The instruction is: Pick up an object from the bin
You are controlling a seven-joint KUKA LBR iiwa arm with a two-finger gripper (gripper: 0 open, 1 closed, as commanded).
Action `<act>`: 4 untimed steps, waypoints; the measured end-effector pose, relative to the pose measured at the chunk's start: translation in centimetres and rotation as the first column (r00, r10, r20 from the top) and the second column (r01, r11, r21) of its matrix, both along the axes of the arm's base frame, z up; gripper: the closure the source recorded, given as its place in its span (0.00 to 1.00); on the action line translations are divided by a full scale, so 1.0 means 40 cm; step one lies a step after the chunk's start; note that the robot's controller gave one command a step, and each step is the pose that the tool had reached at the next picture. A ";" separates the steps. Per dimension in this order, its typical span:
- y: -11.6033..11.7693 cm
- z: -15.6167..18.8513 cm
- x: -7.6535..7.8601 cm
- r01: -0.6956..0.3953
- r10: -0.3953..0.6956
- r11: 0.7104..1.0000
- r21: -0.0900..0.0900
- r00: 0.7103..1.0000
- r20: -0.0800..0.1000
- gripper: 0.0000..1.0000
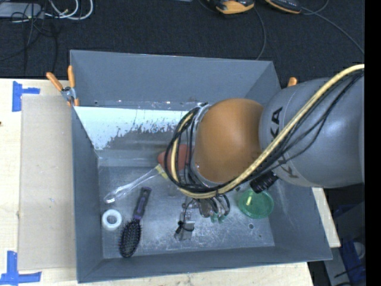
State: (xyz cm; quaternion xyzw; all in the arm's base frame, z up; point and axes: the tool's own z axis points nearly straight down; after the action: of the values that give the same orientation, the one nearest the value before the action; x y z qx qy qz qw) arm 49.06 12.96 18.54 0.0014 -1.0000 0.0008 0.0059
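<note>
My orange-covered wrist mid-frame, end effector low over the grey metal bin floor, lower centre, apart or together I cannot tell, black oval hairbrush left of it, green round plastic piece right.

The bin holds five visible loose items, by kind:
- one dark hairbrush
- one white ring-shaped roll
- one clear plastic utensil
- one green round item
- one reddish item, partly hidden, kind not determinable
</note>
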 end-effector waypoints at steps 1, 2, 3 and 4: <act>-0.002 0.010 0.005 0.004 -0.004 1.000 0.001 1.000 0.008 0.00; 0.040 -0.061 0.056 -0.129 0.129 0.992 0.002 0.991 0.014 0.00; 0.097 -0.112 0.093 -0.529 0.529 0.849 0.005 0.849 0.006 0.00; 0.179 -0.159 0.185 -0.686 0.686 0.728 0.002 0.728 0.016 0.00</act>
State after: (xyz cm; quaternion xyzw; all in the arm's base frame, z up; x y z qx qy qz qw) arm 56.47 20.12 12.17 0.3703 -0.9289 -0.0010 -0.0021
